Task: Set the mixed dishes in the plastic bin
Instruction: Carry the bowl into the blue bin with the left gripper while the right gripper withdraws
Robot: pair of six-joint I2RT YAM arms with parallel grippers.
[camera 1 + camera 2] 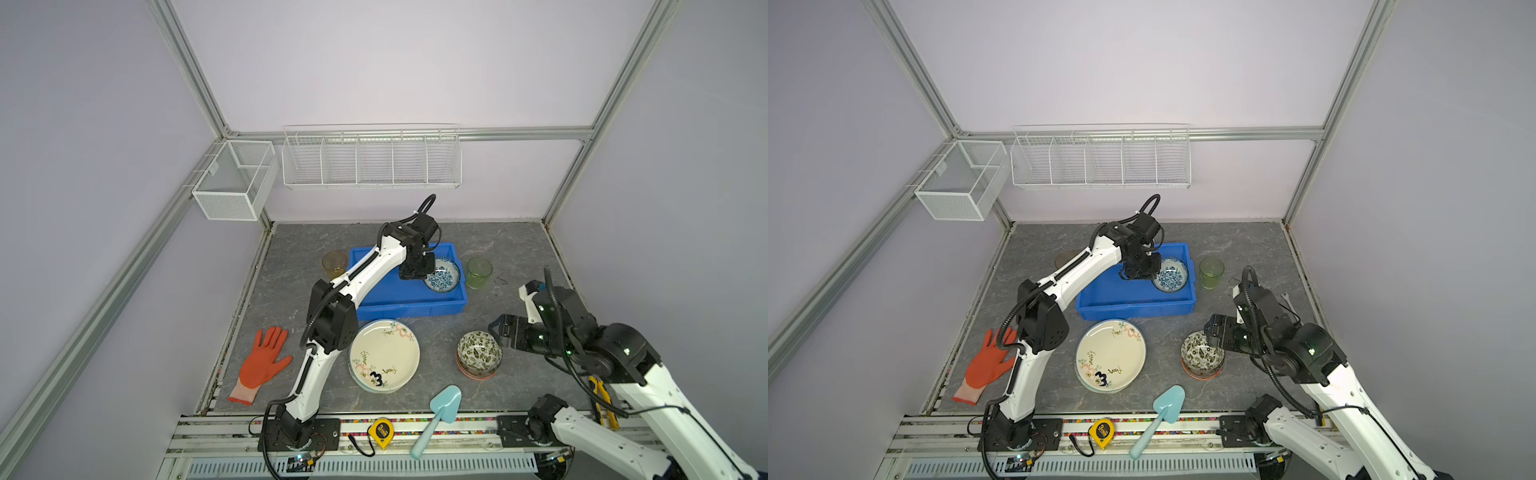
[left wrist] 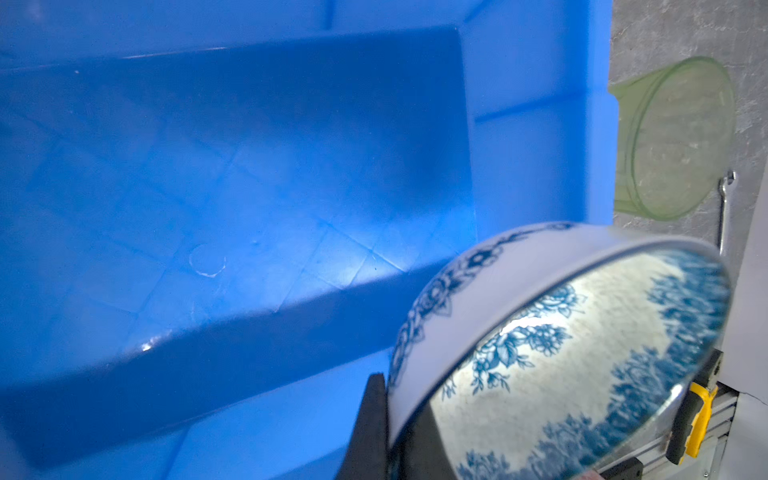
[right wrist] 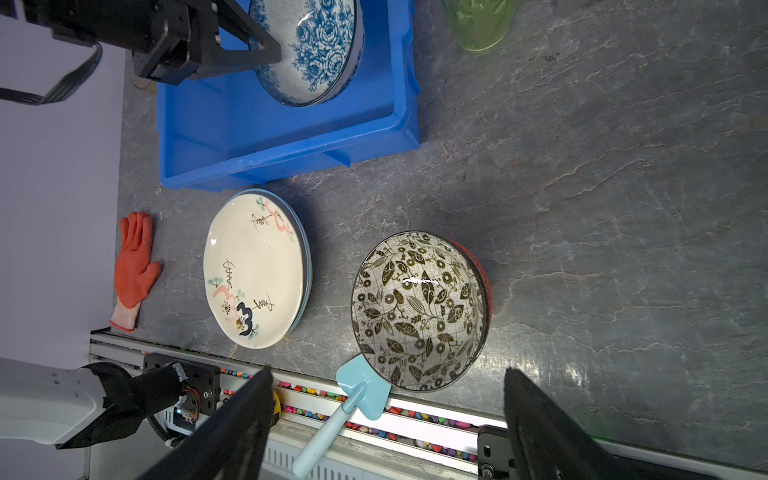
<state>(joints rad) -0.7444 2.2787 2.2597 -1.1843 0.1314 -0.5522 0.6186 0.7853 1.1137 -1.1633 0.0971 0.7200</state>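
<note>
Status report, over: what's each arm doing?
Left jaws shut on blue bowl, tilted over bin. Right jaws open beside bowl stack. Bin floor bare.

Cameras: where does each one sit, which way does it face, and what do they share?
Top views: high at the front, looking down and back over the whole table; left arm and right arm show.
Left wrist: low over the blue bin, looking into it; the left gripper pinches the blue floral bowl at its rim.
Right wrist: above the leaf-patterned bowl, facing the bin; the open right gripper shows.
Shared: all show bin, floral bowl, green cup.
</note>
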